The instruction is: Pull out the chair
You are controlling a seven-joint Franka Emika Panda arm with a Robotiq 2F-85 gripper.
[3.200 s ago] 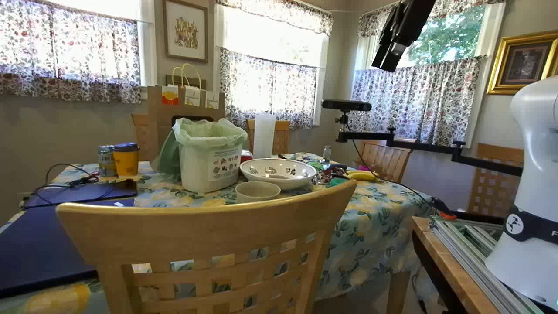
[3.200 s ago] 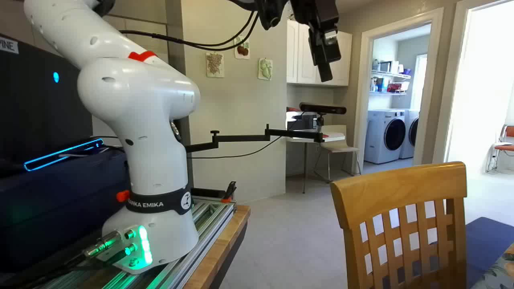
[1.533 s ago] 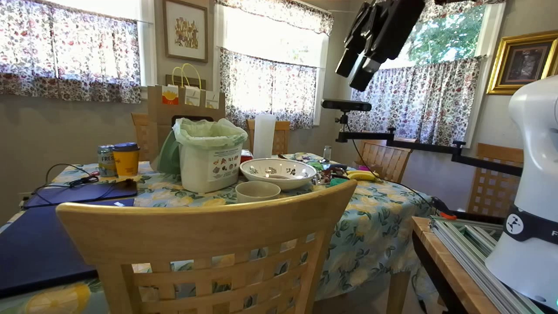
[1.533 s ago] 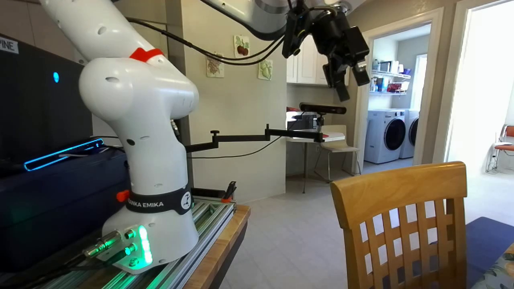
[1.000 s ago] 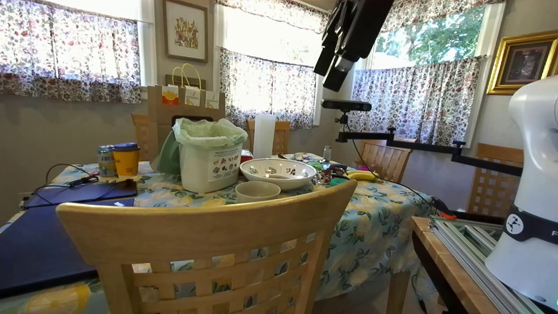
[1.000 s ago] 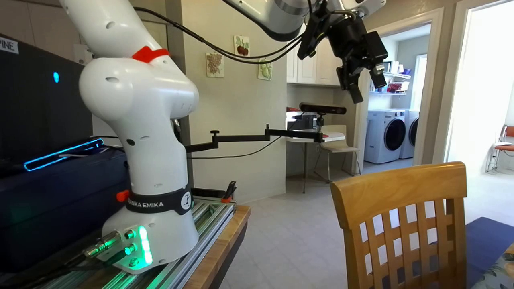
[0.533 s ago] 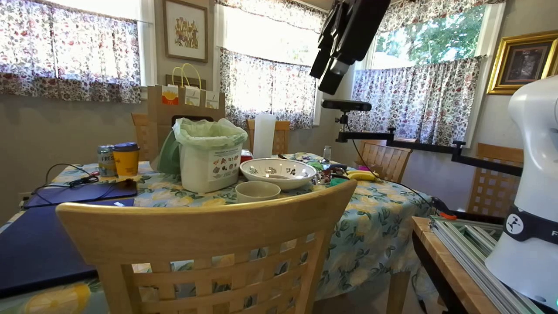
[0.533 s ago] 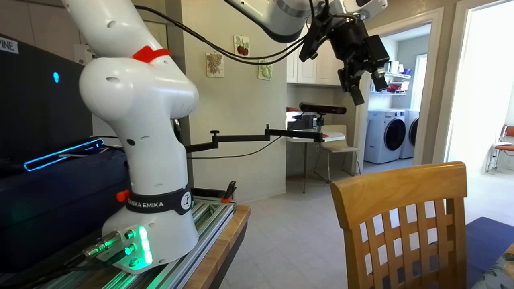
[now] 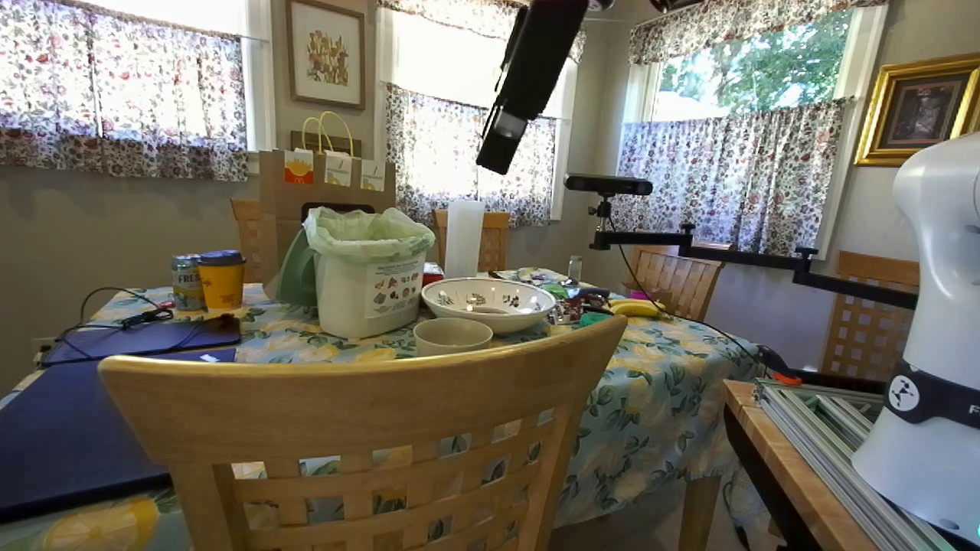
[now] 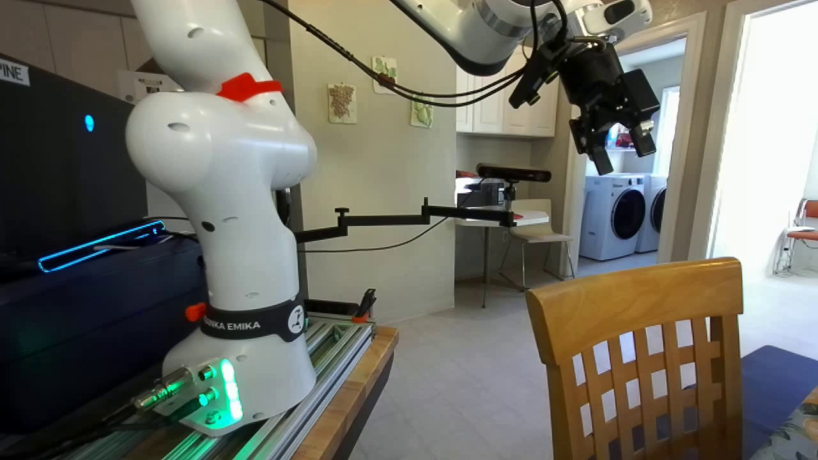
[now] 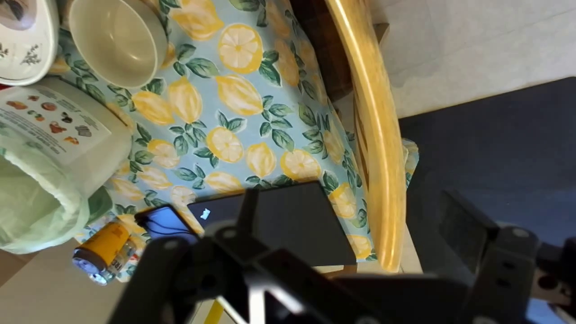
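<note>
The chair is light-tan wood with a broad curved top rail and a slatted lattice back. It stands in both exterior views, at the lower middle (image 9: 360,405) and the lower right (image 10: 639,291). In the wrist view its top rail (image 11: 380,126) runs down the picture and shows between my spread fingers. My gripper (image 10: 625,161) is open and empty, fingers tilted down. It hangs well above the chair and apart from it, also in an exterior view (image 9: 501,145) and the wrist view (image 11: 353,207). The chair's legs and seat are out of view.
A table with a lemon-print cloth (image 9: 643,405) stands against the chair. It holds a lined white bin (image 9: 367,291), bowls (image 9: 490,302), a yellow cup (image 9: 222,279) and a dark flat panel (image 9: 69,436). A camera on a black arm (image 9: 609,184) juts out from the robot's bench.
My arm has reached outward over the last seconds: the gripper moved left in an exterior view, rightward and lower in an exterior view, towards above the chair. The chair has not moved.
</note>
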